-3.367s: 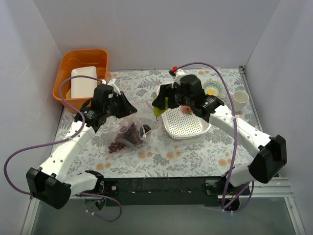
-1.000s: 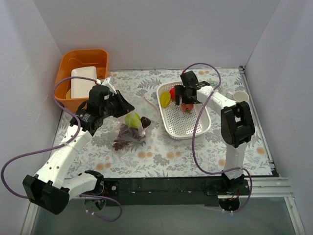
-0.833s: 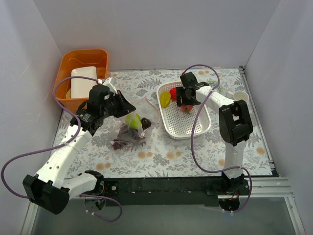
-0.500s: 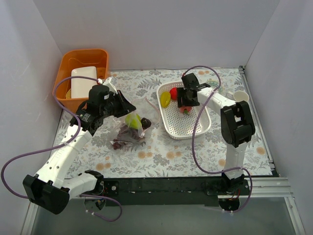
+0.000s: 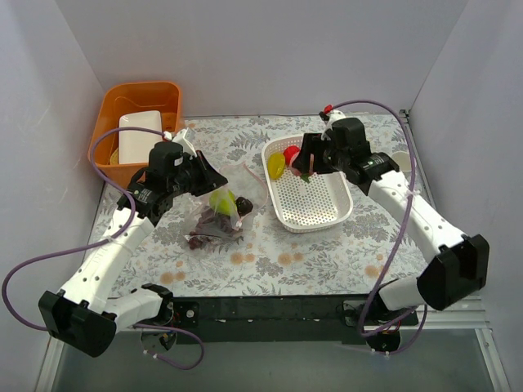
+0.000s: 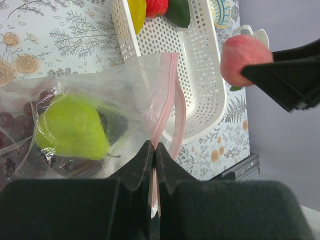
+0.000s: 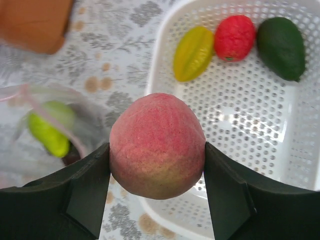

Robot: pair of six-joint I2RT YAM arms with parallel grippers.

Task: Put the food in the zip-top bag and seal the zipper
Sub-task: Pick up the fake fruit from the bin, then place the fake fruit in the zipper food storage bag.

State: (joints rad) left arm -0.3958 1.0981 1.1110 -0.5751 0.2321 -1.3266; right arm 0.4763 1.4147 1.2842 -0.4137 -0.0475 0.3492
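Fingers of the right gripper (image 7: 157, 150) clamp a pink round fruit (image 7: 157, 135) from both sides, holding it in the air over the left part of the white perforated basket (image 7: 240, 115). Below it, at the basket's far end, a yellow star fruit (image 7: 193, 53), a red fruit (image 7: 235, 37) and a dark green avocado (image 7: 281, 47) lie in a row. In the top view the right arm reaches in from the right side of the table, its wrist over the basket's right edge.

Across the table, the left gripper (image 6: 152, 150) is pinched tight on the pink zipper (image 6: 165, 95) of the zip-top bag (image 6: 132, 80), lifting that mouth edge while the rest of the clear bag sags to the flowered table (image 5: 270, 253). One side of the strip bows away from the other, so the mouth stands partly open toward the basket. Inside the bag sit a green fruit (image 6: 72, 127), a small dark fruit just beside it, and dark red grapes (image 6: 10, 120) at the far left of the wrist view. The bag lies just left of the basket, apart from it. Behind the left arm, an orange bin (image 5: 110, 122) stands at the table's far left corner.
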